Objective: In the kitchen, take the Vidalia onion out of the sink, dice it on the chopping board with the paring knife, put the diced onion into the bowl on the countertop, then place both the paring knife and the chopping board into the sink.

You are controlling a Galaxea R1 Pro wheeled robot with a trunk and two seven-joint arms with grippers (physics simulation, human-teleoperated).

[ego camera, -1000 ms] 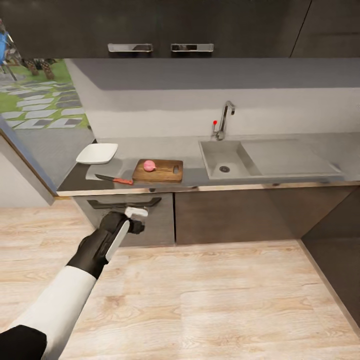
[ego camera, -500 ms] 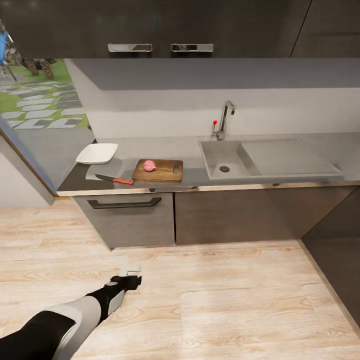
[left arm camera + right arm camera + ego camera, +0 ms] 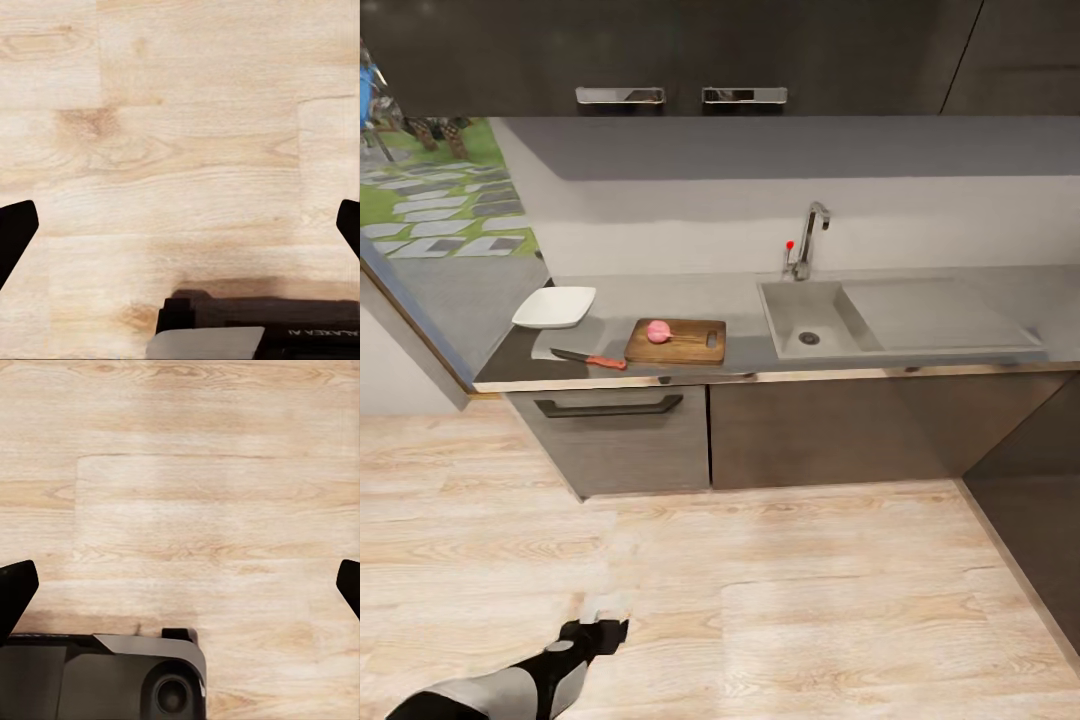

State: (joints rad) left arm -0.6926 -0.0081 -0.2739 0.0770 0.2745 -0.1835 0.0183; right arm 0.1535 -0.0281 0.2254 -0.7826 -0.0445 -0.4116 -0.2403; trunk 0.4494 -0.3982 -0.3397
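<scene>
From the head camera, the countertop (image 3: pixel 740 300) runs left to right across the far side of the light wood floor (image 3: pixel 810 600), under glossy black upper cabinets (image 3: pixel 660 50). The bowl (image 3: pixel 554 306) sits at the far left of it. Just to its right lies the chopping board (image 3: pixel 676 341), and the pink Vidalia onion (image 3: pixel 658 331) rests on the board's left part. The paring knife (image 3: pixel 588 358) lies flat on the worktop between bowl and board, near the front edge, blade pointing left, apart from both. To the right of the board the sink (image 3: pixel 805 318) is set into the worktop, its drainboard stretching further right and the chrome tap (image 3: pixel 810 238) standing behind it. The left gripper (image 3: pixel 603 612) hangs low over the floor at the near left, well away from the counter; from here I cannot tell how its fingers stand.

In the left wrist camera, the left gripper (image 3: pixel 180 236) points down at bare floorboards (image 3: pixel 187 150). Its two dark fingertips (image 3: pixel 13 236) sit at opposite edges of the picture, spread wide with nothing between them. A dark part of the robot lies below it.

In the right wrist camera, the right gripper (image 3: pixel 180 589) also faces the floorboards (image 3: pixel 187 472), fingertips (image 3: pixel 13 589) spread wide apart and holding nothing, above a dark and grey part of the robot
</scene>
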